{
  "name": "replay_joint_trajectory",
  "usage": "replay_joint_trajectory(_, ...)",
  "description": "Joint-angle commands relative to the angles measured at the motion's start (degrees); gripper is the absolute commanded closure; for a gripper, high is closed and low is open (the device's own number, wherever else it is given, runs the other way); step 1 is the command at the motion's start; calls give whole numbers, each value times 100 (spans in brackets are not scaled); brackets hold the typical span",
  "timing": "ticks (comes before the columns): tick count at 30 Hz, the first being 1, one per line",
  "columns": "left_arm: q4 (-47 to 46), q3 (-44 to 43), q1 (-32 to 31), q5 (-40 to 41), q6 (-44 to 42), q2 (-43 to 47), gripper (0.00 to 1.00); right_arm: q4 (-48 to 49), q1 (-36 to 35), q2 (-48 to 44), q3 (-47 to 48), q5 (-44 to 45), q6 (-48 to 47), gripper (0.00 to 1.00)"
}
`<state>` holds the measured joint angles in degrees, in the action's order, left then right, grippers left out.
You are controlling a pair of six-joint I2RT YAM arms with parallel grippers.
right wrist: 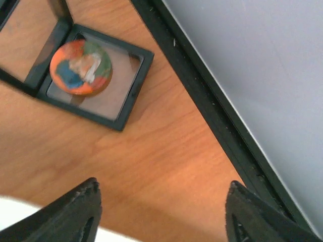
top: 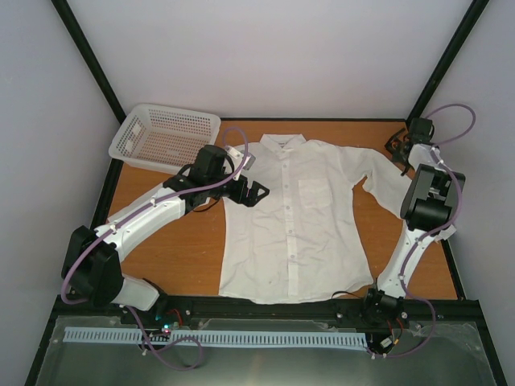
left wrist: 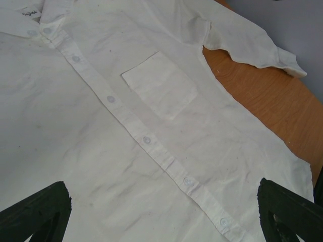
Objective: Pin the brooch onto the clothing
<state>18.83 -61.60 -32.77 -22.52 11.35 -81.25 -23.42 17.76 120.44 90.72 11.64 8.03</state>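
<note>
- While the clothing [top: 294,225] is laid flat and buttoned across the middle of the table [top: 169,249] in the top view, collar toward the far edge, the brooch cannot be made out there. Only a black frame [top: 396,145] is seen at the far right corner, and the right arm [top: 425,201] is stretched along the right edge toward it. A white basket [top: 165,138] is placed at the far left corner.
- The left gripper [top: 256,193] is positioned above the clothing's shoulder on the left-edge side, well apart from the frame.
- From the left wrist view, the left gripper's fingers [left wrist: 35,214] are seen spread wide with nothing between them. The chest pocket [left wrist: 159,85] and button row [left wrist: 146,139] are framed ahead.
- From the right wrist view, the brooch [right wrist: 81,68] is seen resting within the black frame, near the black rail [right wrist: 202,101] at the table's edge. It is not yet on the clothing. The right gripper [right wrist: 162,189] is spread open and empty, short of the disc.
- The step in hand is judged to be the reach for the brooch. An advance is called for until the disc is bracketed by the jaws. A closure and a lift clear of the frame are then needed before it is carried to the clothing.
</note>
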Motion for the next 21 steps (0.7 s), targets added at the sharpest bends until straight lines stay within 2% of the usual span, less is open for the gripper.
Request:
replay_joint_trajectory(1,-151,-23,43,22,-91,-1,0,-338,92,446,723,-67,14,40)
replay_joint_trajectory(3,-147,-27,43,43,-90,-24,0,-286,125,551,795,-241,145,44)
replay_joint_trajectory(10,-142,-27,43,57,-98,-74,0,-265,210,1035,1462,-421,562,48)
replay_joint_trajectory(15,-140,-25,43,87,-99,-83,0,-535,210,1516,2350,-325,689,60)
replay_joint_trajectory(18,-141,-21,43,88,-98,-81,0,-871,211,1920,3088,-320,675,73)
replay_joint_trajectory(21,-138,-11,43,96,-101,-83,0,-1015,212,2198,3599,-355,737,75)
